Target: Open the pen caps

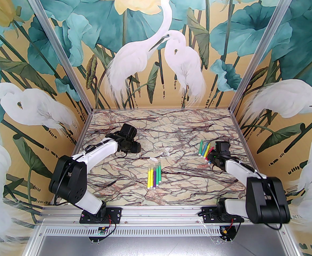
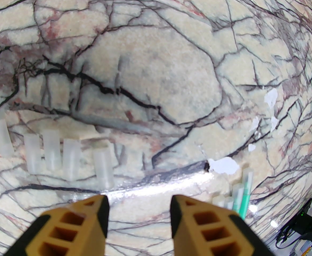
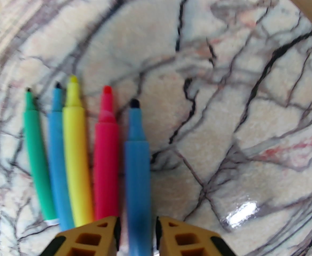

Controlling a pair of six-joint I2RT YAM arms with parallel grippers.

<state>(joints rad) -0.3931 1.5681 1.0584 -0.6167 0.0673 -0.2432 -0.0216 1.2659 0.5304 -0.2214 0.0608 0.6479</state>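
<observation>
Five uncapped pens (image 3: pixel 76 156), green, blue, yellow, pink and blue, lie side by side with bare tips pointing away; from above they sit at the right (image 1: pixel 204 150). My right gripper (image 3: pixel 137 233) straddles the rear of the rightmost blue pen (image 3: pixel 137 164), jaws slightly wider than it, open. Several loose pen caps (image 2: pixel 52 153) lie in a row just left of my left gripper (image 2: pixel 140 207), which hangs open over bare table with nothing between its fingers. A group of capped pens (image 1: pixel 154 176), yellow, purple and green, lies mid-table, and their caps show at the left wrist view's lower right (image 2: pixel 241 193).
The marble-patterned table (image 1: pixel 185 132) is walled by painted panels on three sides. White scuffed patches (image 2: pixel 224 165) mark the surface between the two pen groups. The left arm (image 1: pixel 97 151) reaches to the table's left-middle; the right arm (image 1: pixel 238 169) comes in from the near right.
</observation>
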